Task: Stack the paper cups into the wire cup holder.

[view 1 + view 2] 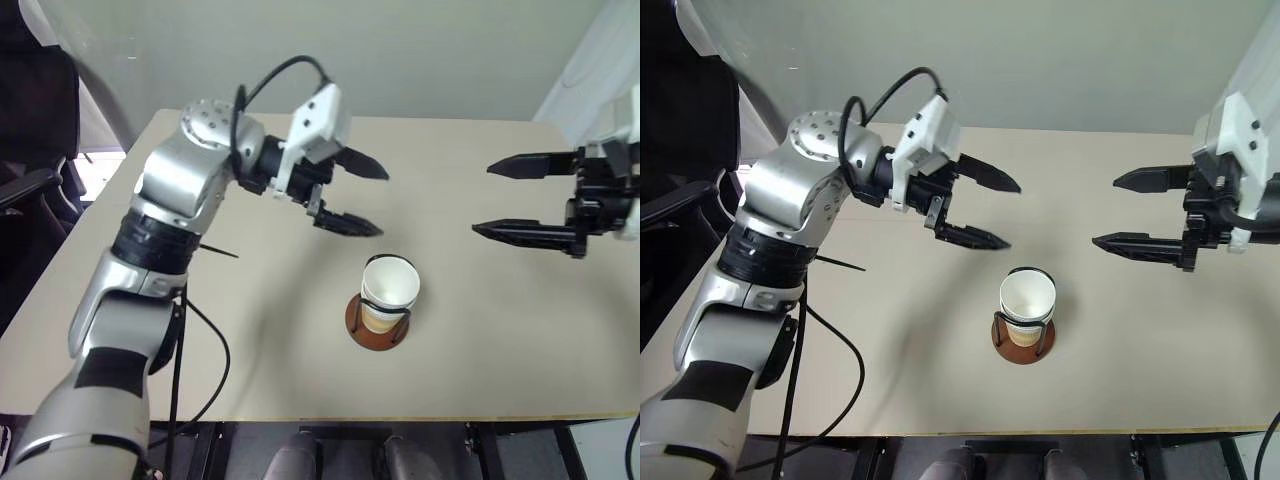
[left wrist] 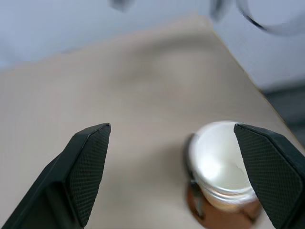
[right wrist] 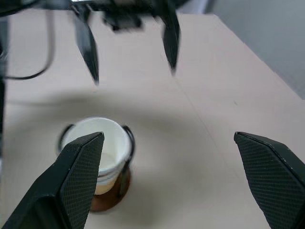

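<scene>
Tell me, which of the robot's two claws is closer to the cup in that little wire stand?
The left gripper. It hangs open just up and left of the paper cups in the wire cup holder; the right gripper, also open, is farther off to the right.

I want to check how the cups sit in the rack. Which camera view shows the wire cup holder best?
The right eye view: the wire cup holder shows whole, base disc and wire loops around the paper cups, with nothing in front. The left eye view shows much the same. The right wrist view has a finger covering part; the left wrist view cuts off its base.
</scene>
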Robot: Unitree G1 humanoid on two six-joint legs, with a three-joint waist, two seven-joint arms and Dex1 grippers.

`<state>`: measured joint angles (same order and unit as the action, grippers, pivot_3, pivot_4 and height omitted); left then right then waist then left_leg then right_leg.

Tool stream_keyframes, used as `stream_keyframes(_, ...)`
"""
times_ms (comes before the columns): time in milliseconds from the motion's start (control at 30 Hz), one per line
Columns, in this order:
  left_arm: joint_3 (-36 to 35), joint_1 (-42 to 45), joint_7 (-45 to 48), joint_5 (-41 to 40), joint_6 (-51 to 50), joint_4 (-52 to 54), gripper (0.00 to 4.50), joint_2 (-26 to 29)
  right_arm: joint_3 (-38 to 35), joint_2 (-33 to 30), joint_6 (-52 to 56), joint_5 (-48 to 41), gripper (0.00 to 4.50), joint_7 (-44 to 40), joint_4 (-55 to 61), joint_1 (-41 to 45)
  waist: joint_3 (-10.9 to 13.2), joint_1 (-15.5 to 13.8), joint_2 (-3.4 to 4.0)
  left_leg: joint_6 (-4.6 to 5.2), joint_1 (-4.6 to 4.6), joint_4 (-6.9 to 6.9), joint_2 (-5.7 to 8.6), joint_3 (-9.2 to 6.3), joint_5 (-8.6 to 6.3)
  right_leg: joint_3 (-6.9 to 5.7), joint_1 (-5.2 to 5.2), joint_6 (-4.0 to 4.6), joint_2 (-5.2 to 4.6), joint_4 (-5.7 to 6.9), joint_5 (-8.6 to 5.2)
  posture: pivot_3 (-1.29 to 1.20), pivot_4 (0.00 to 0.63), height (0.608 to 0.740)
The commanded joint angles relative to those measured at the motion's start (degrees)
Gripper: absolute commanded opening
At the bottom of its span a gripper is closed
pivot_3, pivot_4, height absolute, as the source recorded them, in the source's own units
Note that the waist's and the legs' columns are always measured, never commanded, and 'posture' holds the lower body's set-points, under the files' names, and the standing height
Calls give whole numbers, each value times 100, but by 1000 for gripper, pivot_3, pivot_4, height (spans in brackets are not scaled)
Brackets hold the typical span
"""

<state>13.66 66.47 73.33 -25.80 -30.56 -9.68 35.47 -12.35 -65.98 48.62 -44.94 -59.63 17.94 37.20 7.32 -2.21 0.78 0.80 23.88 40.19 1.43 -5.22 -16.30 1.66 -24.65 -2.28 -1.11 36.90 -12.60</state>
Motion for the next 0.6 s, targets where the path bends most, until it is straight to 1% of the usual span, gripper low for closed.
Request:
stream_keyframes(33, -936, -553, -1229, -128, -492, 281, 4431, -119, -23, 485, -168, 333, 4500, 621, -371, -100, -1, 10, -1, -1, -2, 1, 0, 1, 2, 0, 0, 0, 1, 1, 0, 0, 150, 740)
stream_keyframes(167, -1763, -1371, -2534, -28, -689, 327, 4431, -308, -102, 1232, -173, 646, 4500, 1377, -1037, -117, -1, 33, 0, -1, -28, -2, 0, 4, 6, 2, 18, 0, 2, 3, 0, 0, 150, 740)
stream_keyframes(333, -2408, -2037, -3550, 70, -634, 323, 4431, -418, -292, 1870, -543, 984, 4500, 1924, -1890, -123, -1, 6, -1, -1, -34, -1, 3, 3, 10, 0, 26, 1, 3, 1, 1, 0, 150, 740)
stream_keyframes(433, -2897, -2559, -4246, 276, -363, 285, 4431, -386, -480, 2358, -775, 1147, 4500, 2443, -2594, -149, -1, 24, -1, -1, -52, -5, 4, 3, 10, 2, 41, 2, 3, -1, 1, 0, 150, 740)
stream_keyframes(500, -3071, -2897, -4520, 432, -191, 195, 4431, -310, -613, 2610, -811, 1215, 4500, 2785, -2901, -186, -1, 23, 0, -2, -63, -12, 4, 3, 10, 3, 47, 5, 3, 1, -1, 0, 150, 740)
stream_keyframes(600, -3288, -3334, -4762, 571, 95, 34, 4431, -289, -814, 2818, -1025, 1378, 4500, 3227, -3285, -244, 0, 14, 0, -5, -69, -18, 4, 3, 12, 3, 48, 10, 3, 3, -2, 0, 150, 740)
